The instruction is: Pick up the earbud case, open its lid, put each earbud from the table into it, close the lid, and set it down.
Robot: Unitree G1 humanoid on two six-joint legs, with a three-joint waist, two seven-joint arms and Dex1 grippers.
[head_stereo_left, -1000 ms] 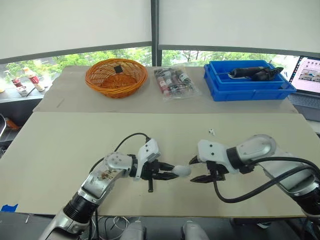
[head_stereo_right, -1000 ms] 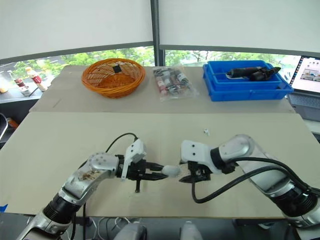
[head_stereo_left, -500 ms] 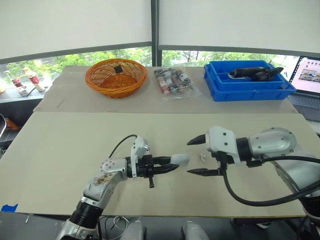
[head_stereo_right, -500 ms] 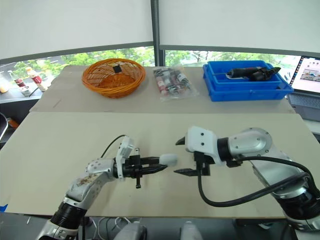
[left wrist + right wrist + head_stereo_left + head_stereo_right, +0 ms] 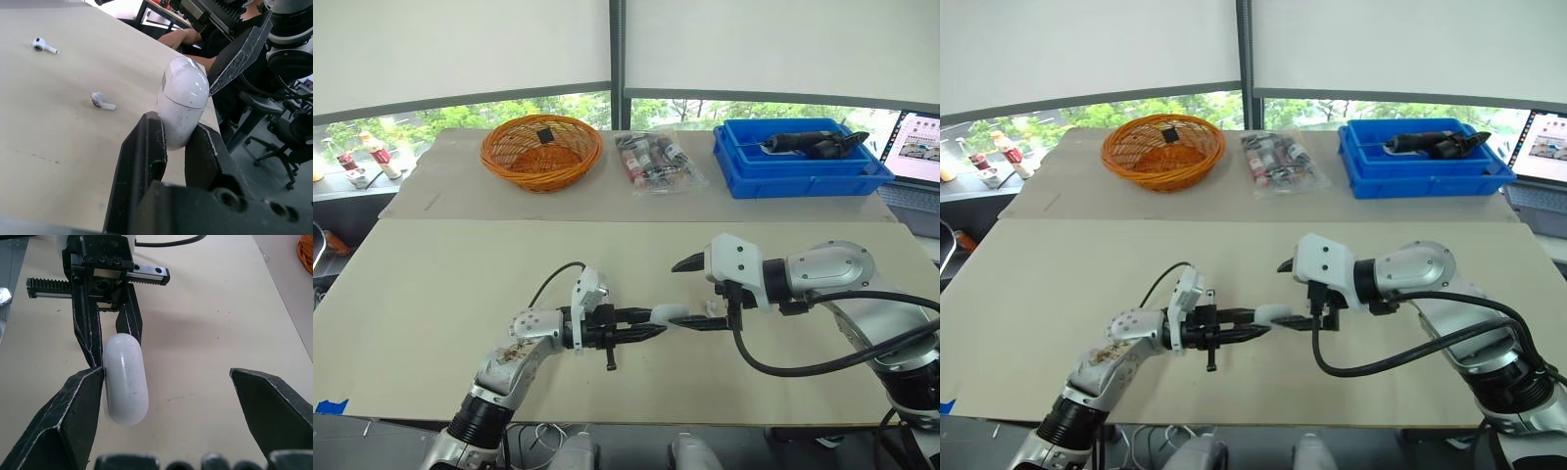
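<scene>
White glossy oval earbud case: lid closed, held clear of the beige tabletop, with one end pinched between the fingers of the left gripper. Right gripper: fingers spread wide, with the case's free end between them. One black fingertip touches the case's side; the other is well apart from it. Half a second ago this gripper stood clear of the case, further to the robot's right; it has since closed in. Left gripper and case are roughly unchanged. A white earbud lies loose on the tabletop, and a second white earbud lies apart from it.
</scene>
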